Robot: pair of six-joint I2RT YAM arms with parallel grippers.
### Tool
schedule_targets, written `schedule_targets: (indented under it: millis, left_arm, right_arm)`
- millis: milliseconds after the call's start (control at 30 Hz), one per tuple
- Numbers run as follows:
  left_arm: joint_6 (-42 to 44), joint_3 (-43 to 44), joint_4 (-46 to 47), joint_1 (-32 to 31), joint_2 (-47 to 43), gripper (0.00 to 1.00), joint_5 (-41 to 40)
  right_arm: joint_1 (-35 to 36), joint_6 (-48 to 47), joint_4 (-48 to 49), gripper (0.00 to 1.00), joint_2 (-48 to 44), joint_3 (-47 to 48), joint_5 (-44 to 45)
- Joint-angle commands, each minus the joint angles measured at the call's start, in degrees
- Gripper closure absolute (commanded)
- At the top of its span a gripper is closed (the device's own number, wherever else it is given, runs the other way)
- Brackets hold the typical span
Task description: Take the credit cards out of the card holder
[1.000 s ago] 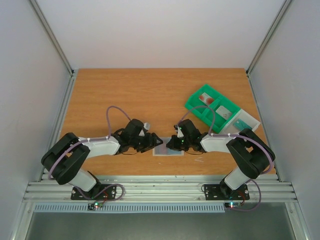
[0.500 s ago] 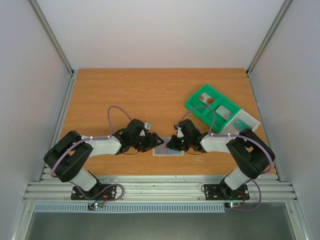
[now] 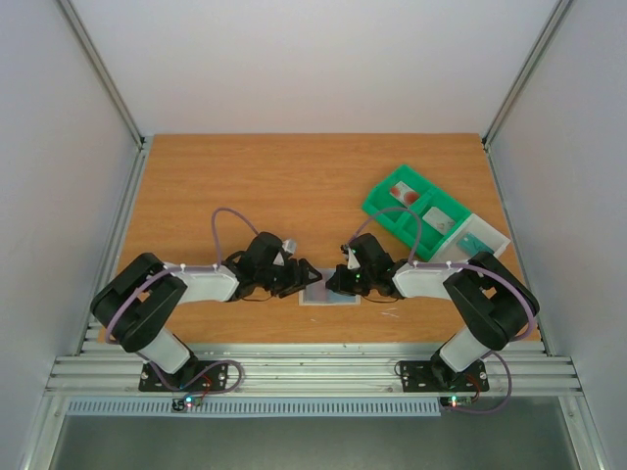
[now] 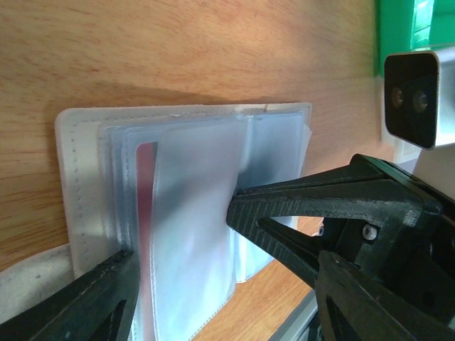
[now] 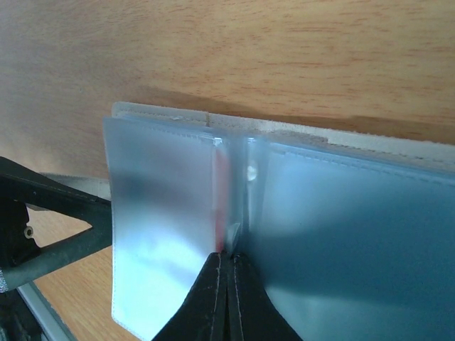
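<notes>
Card holder (image 3: 330,292) lies open and flat on the bench (image 3: 255,186), near the front edge, between the two arms. Its clear sleeves are fanned up from the pale cover.

Left gripper (image 3: 302,281): fingers spread, one on each side of the raised sleeves, low over the holder's left half.

Right gripper (image 5: 227,257): fingers pressed together, tips at the fold between two sleeves. Cannot tell whether anything thin is nipped between them.

Red card (image 5: 222,192): only an edge strip visible, inside a sleeve just above the right fingertips.

Green tray (image 3: 411,208) sits at the far right of the bench, well apart from the holder.
</notes>
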Motion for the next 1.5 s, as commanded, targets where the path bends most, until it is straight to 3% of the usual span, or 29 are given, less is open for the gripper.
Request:
schedule_targets:
  millis: [0, 433, 1000, 1167, 1467]
  left_arm:
    - [-2.19, 0.72, 8.87, -0.46, 1.06, 0.32, 3.93]
    - [-6.65, -0.48, 14.89, -1.03, 0.68, 0.35, 5.75]
    - [-4.73, 2.34, 11.48, -2.87, 4.01, 0.76, 4.21]
    - [-2.43, 4.24, 4.02, -3.27, 2.71, 0.86, 1.67]
    - [0.59, 6.83, -1.19, -4.12, 2.1, 0.81, 0.62]
  right_arm:
    - [0.45, 0.23, -2.66, 0.98, 0.58, -1.49, 2.99]
    - [0.41, 0.55, -2.0, 0.98, -0.45, -1.99, 3.31]
    - [0.45, 1.57, 4.06, 0.94, -4.51, -4.26, 1.5]
    - [0.44, 1.21, 2.97, 0.91, -6.46, -4.16, 2.06]
    - [0.45, -0.66, -7.95, 0.85, -9.54, -1.34, 4.52]
